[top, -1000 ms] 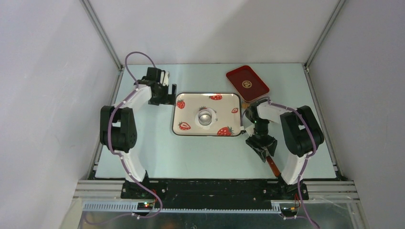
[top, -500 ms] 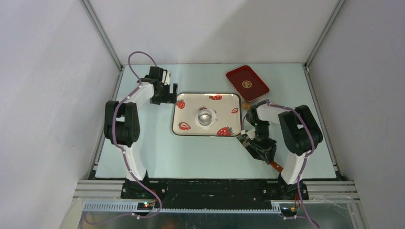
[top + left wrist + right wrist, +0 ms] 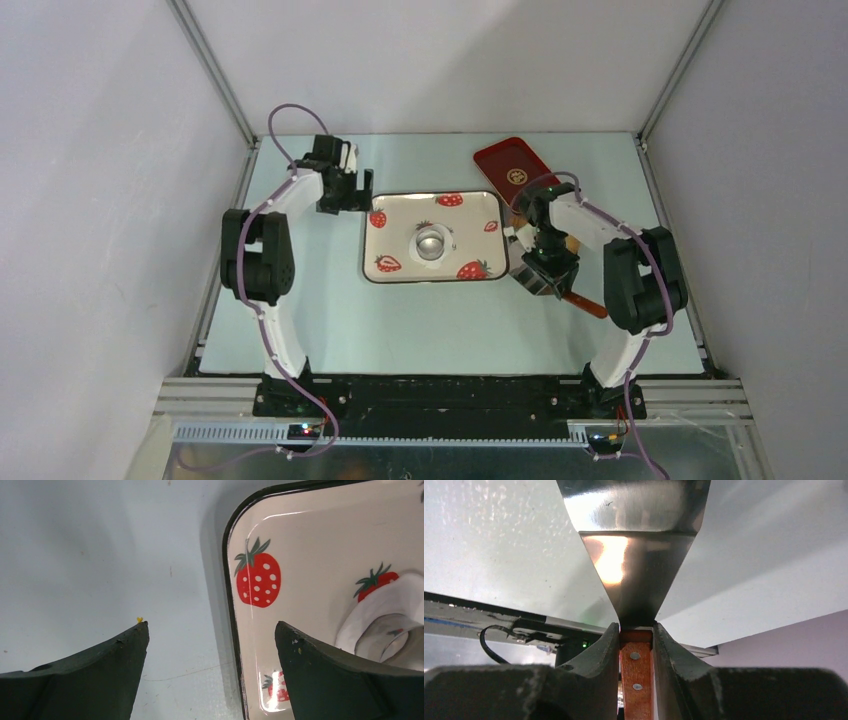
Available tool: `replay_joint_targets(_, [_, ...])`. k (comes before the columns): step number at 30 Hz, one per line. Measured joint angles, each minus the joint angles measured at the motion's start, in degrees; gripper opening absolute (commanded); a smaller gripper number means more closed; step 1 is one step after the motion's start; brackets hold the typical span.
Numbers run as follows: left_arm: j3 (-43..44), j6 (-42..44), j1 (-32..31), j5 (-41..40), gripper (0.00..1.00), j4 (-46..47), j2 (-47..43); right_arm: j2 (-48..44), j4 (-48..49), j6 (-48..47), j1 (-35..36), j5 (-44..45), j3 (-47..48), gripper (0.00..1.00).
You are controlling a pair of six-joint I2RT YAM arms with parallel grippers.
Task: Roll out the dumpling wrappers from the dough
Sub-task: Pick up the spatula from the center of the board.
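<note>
Right fingers (image 3: 599, 655): narrow, clamped on the riveted wooden handle (image 3: 636, 680) of a spatula (image 3: 560, 288), whose bright metal blade (image 3: 634, 540) projects straight ahead of them. In the top view the tool's long axis runs roughly left to right, with the handle end trailing right and the blade end just off the near right corner of the strawberry tray (image 3: 395, 240). Left fingers (image 3: 120, 655): wide, holding nothing, one over the bare surface (image 3: 75, 540) and the other over the tray's far left corner, straddling its black rim. Dough (image 3: 365, 617): a white flattened piece at the tray's centre, lying under a small silvery cup (image 3: 432, 243), to the left of the blade and to the right of the left fingers, with the two arms about equally near. Red tray (image 3: 515, 172): beyond the right arm, nothing visible in it. The top view alone gives both arms' bearing to the dough. The left wrist and top views both show the dough's edge around the cup, and the right wrist view alone shows the grip. Both hands' fingers are clear of the surface, but their height above it cannot be told.
</note>
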Motion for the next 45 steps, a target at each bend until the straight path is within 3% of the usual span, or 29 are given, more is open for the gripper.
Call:
replay_joint_targets(11, [0.2,0.1,-1.4,1.8,1.00,0.0,0.0,-1.1,4.5,-0.9,-1.3,1.9,1.3,0.00])
replay_joint_targets(19, [0.5,0.0,-2.0,2.3,1.00,0.0,0.0,-1.4,11.6,-2.3,-4.9,1.9,-4.9,0.00])
replay_joint_targets(21, [0.6,0.0,-2.0,2.3,1.00,0.0,0.0,-1.4,12.3,-2.6,-5.6,1.9,-5.3,0.14])
replay_joint_targets(24, [0.6,0.0,-2.1,2.4,1.00,0.0,-0.1,-1.5,12.6,-3.3,-6.0,1.6,-5.3,0.53])
replay_joint_targets(29, [0.6,0.0,-2.1,2.4,1.00,0.0,-0.7,-4.4,15.2,-4.2,-7.2,-0.1,-6.6,0.85])
replay_joint_targets(39, [0.6,-0.2,-2.1,3.2,1.00,0.0,-2.5,-23.2,27.3,-7.3,-16.6,-8.9,-18.3,0.91])
replay_joint_targets(45, [0.6,-0.6,-2.1,3.2,1.00,-0.1,-4.5,-32.1,36.5,-8.8,-18.0,-14.0,-30.0,0.91])
